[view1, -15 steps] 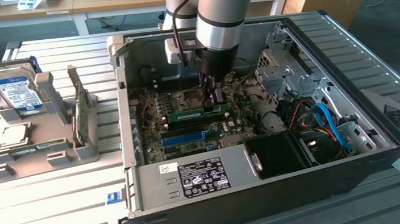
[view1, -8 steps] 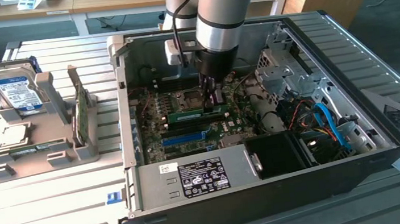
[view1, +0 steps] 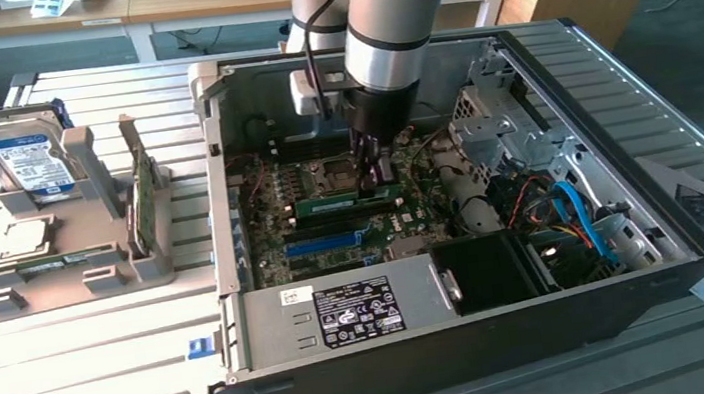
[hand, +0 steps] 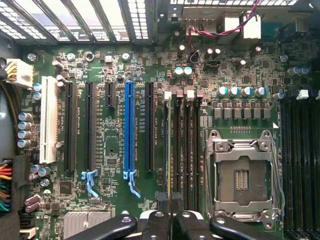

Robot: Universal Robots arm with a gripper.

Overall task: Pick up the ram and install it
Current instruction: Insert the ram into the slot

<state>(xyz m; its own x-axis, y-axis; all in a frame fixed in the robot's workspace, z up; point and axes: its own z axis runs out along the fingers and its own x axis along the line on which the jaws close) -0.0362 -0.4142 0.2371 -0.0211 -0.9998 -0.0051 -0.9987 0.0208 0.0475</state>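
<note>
Two fingers of mine clamp the ram edge-down, so it lines up with the memory slots beneath them.

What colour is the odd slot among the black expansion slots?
Blue; the slot shows best in the wrist view.

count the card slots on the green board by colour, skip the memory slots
white slot: 1
blue slot: 1
black slots: 4 (3 long, 1 short)
total: 6
</note>
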